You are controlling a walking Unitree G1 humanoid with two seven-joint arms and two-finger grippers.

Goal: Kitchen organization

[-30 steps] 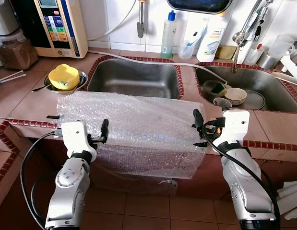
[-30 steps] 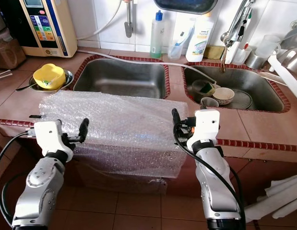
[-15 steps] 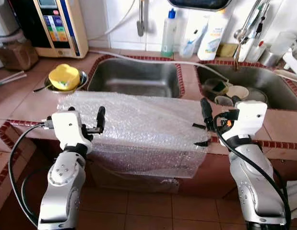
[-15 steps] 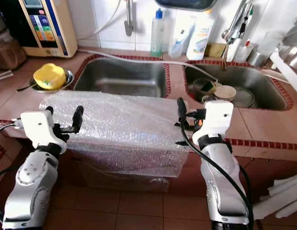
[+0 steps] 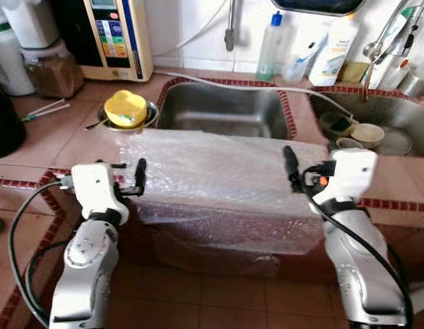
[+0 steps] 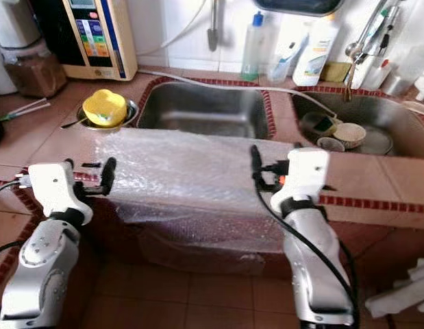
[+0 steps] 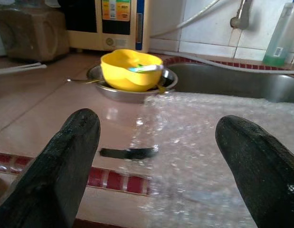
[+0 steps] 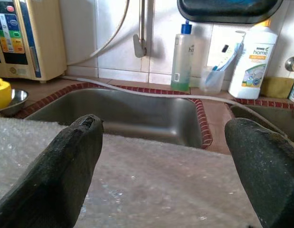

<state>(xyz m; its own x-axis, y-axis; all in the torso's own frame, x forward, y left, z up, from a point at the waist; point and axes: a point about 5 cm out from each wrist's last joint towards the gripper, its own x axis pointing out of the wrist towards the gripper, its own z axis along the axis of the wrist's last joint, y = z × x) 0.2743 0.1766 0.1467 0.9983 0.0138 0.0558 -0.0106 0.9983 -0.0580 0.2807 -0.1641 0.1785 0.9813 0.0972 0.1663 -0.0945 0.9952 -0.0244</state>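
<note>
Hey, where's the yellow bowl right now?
The yellow bowl sits in a metal dish on the counter, at the robot's left, just left of the empty sink and behind the bubble wrap.

Bubble wrap: clear plastic film, dimpled, glinting in patches. Counter: smooth pinkish-brown tile with a soft sheen, edged in glossy dark red tile. Left sink: brushed metal, dull satin finish. Yellow bowl: glossy plastic, seated in a shiny metal bowl. Wall: glazed white tile. Green bottle: translucent plastic; white bottle: opaque smooth plastic. Gripper fingers: matt black, faintly grainy. Arm shells: smooth silver, semi-gloss. Floor: reddish tile, matt.
</note>
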